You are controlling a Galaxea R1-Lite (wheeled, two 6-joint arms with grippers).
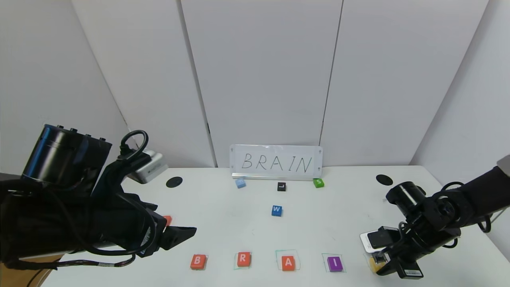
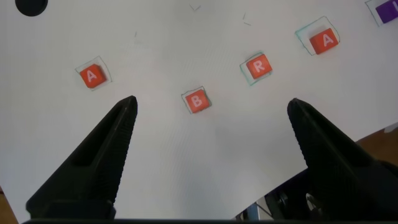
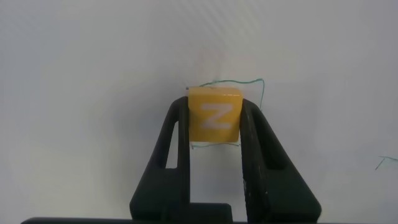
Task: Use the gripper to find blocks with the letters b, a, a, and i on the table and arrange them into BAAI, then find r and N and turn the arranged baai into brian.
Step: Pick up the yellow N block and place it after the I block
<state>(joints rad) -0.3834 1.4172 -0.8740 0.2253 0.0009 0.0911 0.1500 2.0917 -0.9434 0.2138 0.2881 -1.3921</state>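
Note:
On the white table a front row reads orange B, orange R, orange A, purple I, each in a green outline. My right gripper is low at the row's right end, shut on the yellow N block, which sits over a green outline. In the head view the N is mostly hidden. My left gripper is open and empty above the table near B. A second orange A lies apart at the left.
A sign reading BRAIN stands at the back. In front of it lie a light blue block, a black L, a green S and a blue W. Two black holes flank them.

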